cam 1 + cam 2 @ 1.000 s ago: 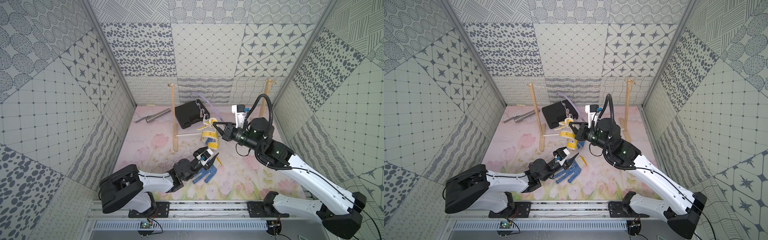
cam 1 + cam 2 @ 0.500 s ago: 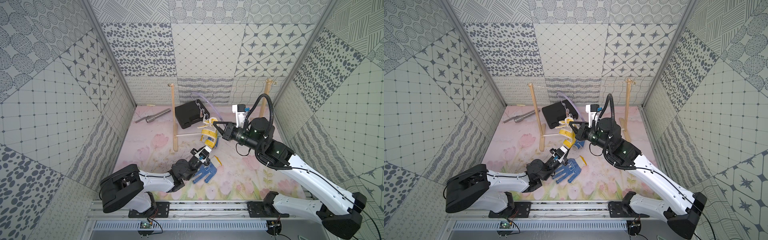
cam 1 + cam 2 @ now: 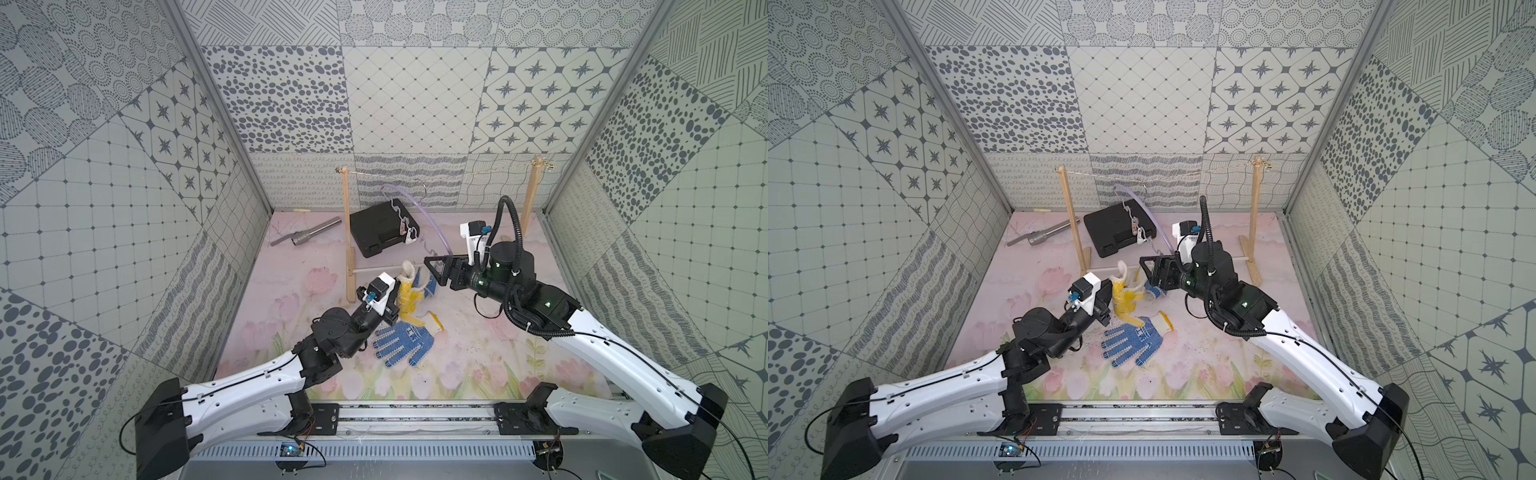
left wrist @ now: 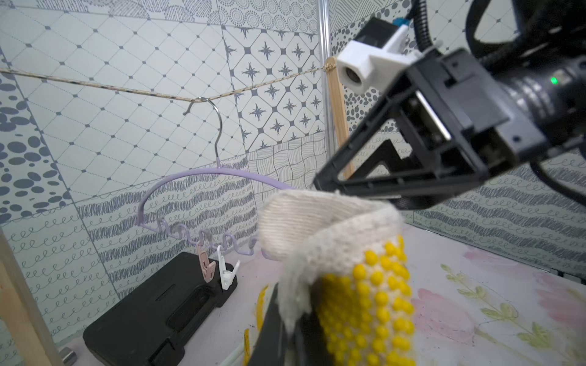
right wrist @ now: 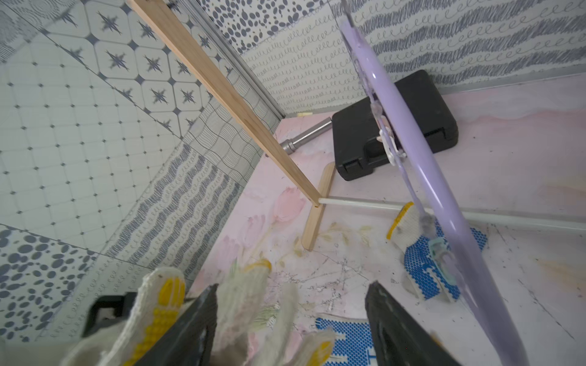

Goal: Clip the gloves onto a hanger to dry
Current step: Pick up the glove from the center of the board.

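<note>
A yellow-dotted glove (image 3: 408, 294) stands upright in mid-air, its off-white fingers on top. My left gripper (image 3: 392, 312) is shut on its lower part, and the jaws pinch the knit in the left wrist view (image 4: 291, 342). My right gripper (image 5: 293, 285) is open just right of the glove, with the glove's fingers (image 5: 244, 304) hanging loose between and beside its jaws. One blue-dotted glove (image 3: 402, 343) lies flat on the floor. Another blue-dotted glove (image 5: 428, 263) sits under the lilac hanger (image 3: 432, 226) with a clear peg (image 5: 439, 253) over it. The hanger hangs by its hook from the string.
The wooden frame has a left post (image 3: 347, 232), a right post (image 3: 528, 199), a string across the top and a white rod (image 5: 358, 204) at floor level. A black case (image 3: 376, 232) and a metal tube (image 3: 307, 235) lie at the back. Two free pegs (image 4: 215, 269) hang from the hanger.
My left gripper rose to the yellow-dotted glove and shut on it. My right gripper, shut on that glove before, has opened and let it go.
</note>
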### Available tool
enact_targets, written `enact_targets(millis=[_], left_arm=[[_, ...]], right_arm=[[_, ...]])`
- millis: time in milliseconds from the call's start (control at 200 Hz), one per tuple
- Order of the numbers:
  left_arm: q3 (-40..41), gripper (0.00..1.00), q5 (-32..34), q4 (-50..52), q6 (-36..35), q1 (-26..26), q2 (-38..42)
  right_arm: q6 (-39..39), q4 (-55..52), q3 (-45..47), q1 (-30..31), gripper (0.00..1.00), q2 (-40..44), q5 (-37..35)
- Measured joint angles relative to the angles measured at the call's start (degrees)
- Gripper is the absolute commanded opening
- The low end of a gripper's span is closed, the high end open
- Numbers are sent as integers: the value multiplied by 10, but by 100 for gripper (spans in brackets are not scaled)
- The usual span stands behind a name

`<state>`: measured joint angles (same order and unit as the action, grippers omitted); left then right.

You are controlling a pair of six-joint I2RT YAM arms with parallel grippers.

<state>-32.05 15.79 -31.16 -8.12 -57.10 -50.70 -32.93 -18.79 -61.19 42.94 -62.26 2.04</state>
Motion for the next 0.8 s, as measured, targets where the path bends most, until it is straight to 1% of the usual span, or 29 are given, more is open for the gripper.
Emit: enact_targets(millis=[90,180,295,405,590,800], left_arm=[[-38,0,-26,105,51,24,8],[-82,0,-59,215,96,40,-7],[-146,0,-108,343,137,51,-63],[-194,0,-152,442,159,54,-116],[-247,0,-210,563,180,56,-181],[-276,0,-280,638,202,82,-217]], right_arm=[[28,-12,36,0,74,13,-6],[51,-22,59,0,73,31,-7],[78,-27,62,0,73,47,0],[95,-29,61,0,73,56,12],[114,-42,62,0,68,57,32],[145,-45,89,0,63,56,43]])
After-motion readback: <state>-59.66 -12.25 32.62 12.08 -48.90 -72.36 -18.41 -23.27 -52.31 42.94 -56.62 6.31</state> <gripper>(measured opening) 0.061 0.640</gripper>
